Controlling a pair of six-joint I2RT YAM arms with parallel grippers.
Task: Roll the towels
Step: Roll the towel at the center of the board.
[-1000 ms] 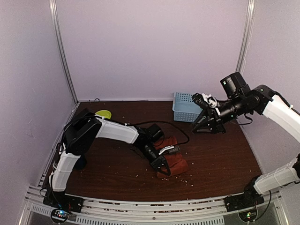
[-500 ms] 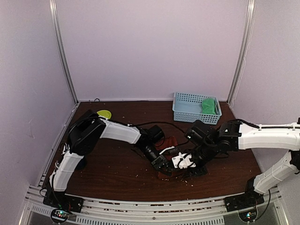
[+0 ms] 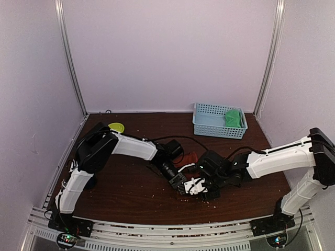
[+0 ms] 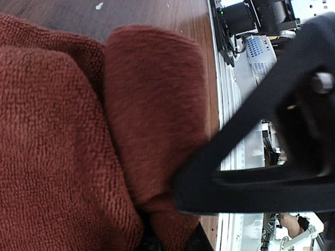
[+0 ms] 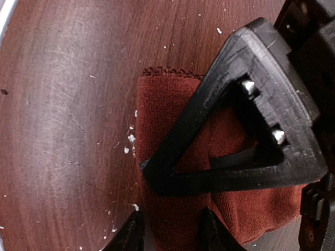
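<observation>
Near the front middle of the table (image 3: 131, 196) lies the rust towel (image 3: 189, 158), bunched between the two arms. The left wrist view shows a fat, rounded fold of it lying beside a broader thickness of the same cloth, so I'd judge the roll is started but not finished. The green towel (image 3: 234, 118) already sits at the right end of the light-blue basket (image 3: 209, 125) by the back wall, well apart from the action. It looks like a compact bundle, though from here I cannot tell how neatly it is rolled. By my reckoning one towel is dealt with. The other has to be rolled tight and, I'd guess, carried to join it.

Both towels are soft terry: the rust one shows a nubbly looped pile and a stitched hem along its far edge in the right wrist view. It will sag and spring open if let go. The basket is stiff plastic lattice with straight walls.

The left gripper (image 3: 180, 184) has its jaws drawn narrow and looks to be pinching the near end of the rust towel. The right gripper (image 3: 198, 186) is just beside it, one black triangular finger laid across the cloth. Its jaws stand partly open and are closing, but I cannot tell whether they hold anything.

Around them the tabletop is dark, scuffed wood grain dusted with pale crumbs (image 5: 131, 138). A small yellow-green bowl (image 3: 115, 127) sits at the back left.
</observation>
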